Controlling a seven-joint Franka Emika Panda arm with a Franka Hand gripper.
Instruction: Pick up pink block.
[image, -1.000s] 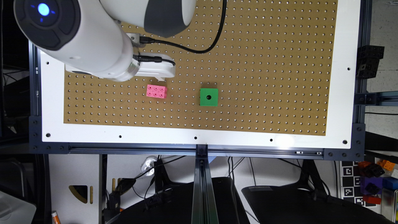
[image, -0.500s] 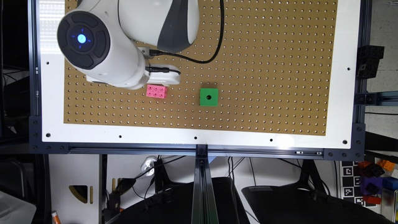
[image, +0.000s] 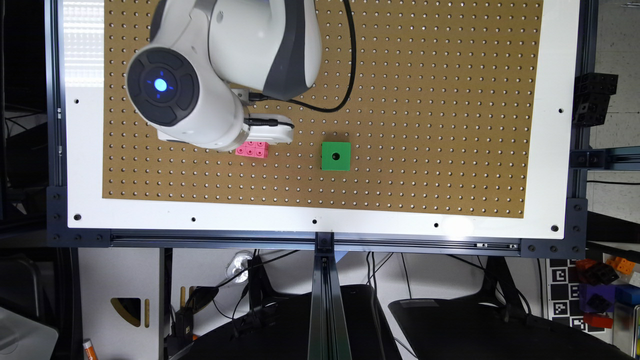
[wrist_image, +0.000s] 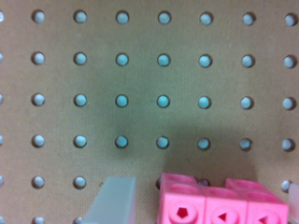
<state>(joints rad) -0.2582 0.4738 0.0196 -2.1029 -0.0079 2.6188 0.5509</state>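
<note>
Writing: none readable
Pink block (image: 252, 149): one
Green cube (image: 335, 156): one
Gripper (wrist_image: 201, 198): jaws apart, either side of the pink block

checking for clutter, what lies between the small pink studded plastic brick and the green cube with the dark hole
Nothing: in the exterior view, only bare brown pegboard separates the small pink studded plastic brick from the green cube with the dark hole.

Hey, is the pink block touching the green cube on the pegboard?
No, in the exterior view the pink block sits apart from the green cube, with bare pegboard between them.
</note>
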